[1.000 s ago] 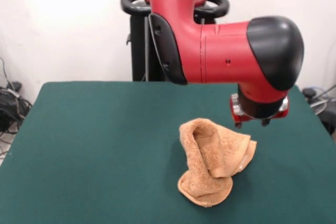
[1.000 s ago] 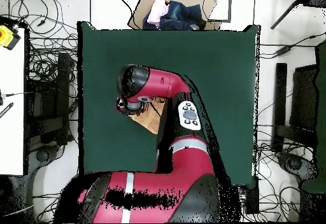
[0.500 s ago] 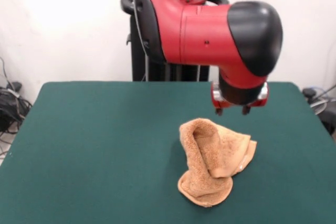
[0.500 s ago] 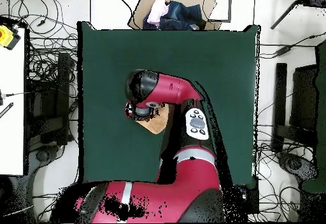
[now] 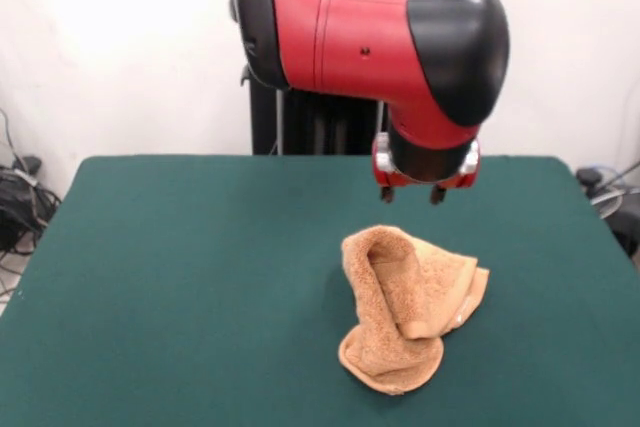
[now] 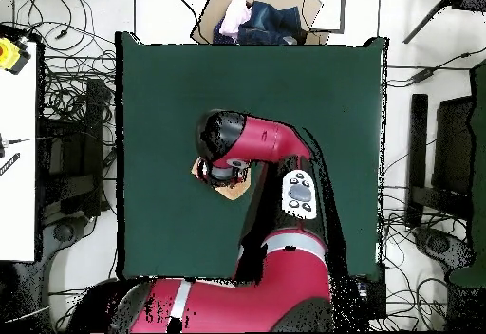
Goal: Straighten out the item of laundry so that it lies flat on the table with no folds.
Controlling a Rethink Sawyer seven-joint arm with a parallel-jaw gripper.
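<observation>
The item of laundry, an orange-tan terry towel, lies crumpled and folded over itself on the green table, right of centre and toward the near edge. My gripper hangs in the air just above and behind the towel's upper fold, not touching it. Its two short fingertips stand apart with nothing between them. In the overhead view the arm's wrist covers most of the towel, and only tan edges peek out on the table.
The red arm's big elbow looms over the table's far half. A cardboard box of clothes sits beyond one table edge in the overhead view. Cables and stands crowd the floor on both sides.
The arm has swung left in the front view and lifted, carrying the gripper from the towel's right side to above its far fold. The towel has not moved.
</observation>
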